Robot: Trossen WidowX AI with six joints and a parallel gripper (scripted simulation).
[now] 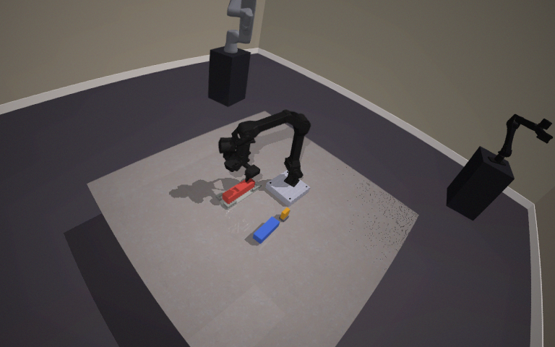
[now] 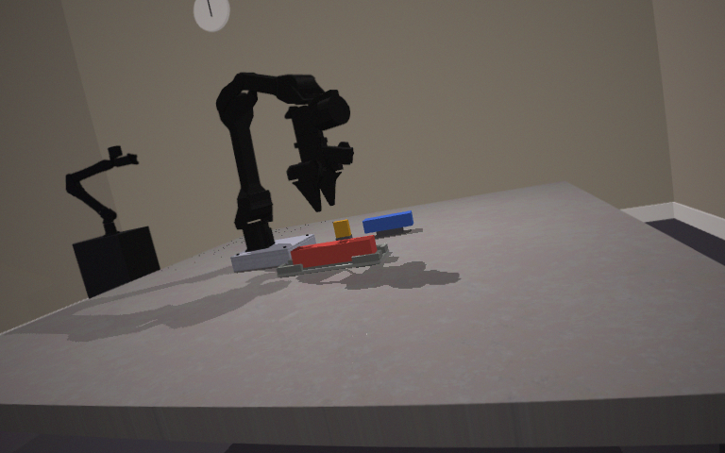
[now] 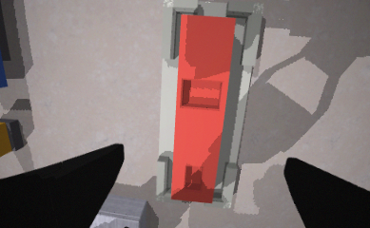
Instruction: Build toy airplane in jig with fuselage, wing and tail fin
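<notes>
The red fuselage [image 3: 203,102] lies seated in the cradle [image 3: 166,57]; the empty, wide-spread tool [image 3: 203,190] hangs above it, with the blue wing [image 1: 266,229] and yellow tail fin [image 1: 285,213] unfitted beside the cradle.

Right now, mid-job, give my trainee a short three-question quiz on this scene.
1. True or false: the red fuselage lies in the grey cradle.
2. The gripper is: A) shut on the fuselage; B) open, above the fuselage, holding nothing; C) shut on the blue wing.
3. Fill in: the two sockets on top of the fuselage are both ____.

Key: 1 true. 2 B. 3 empty; the wing and the yellow tail fin lie on the table.
</notes>
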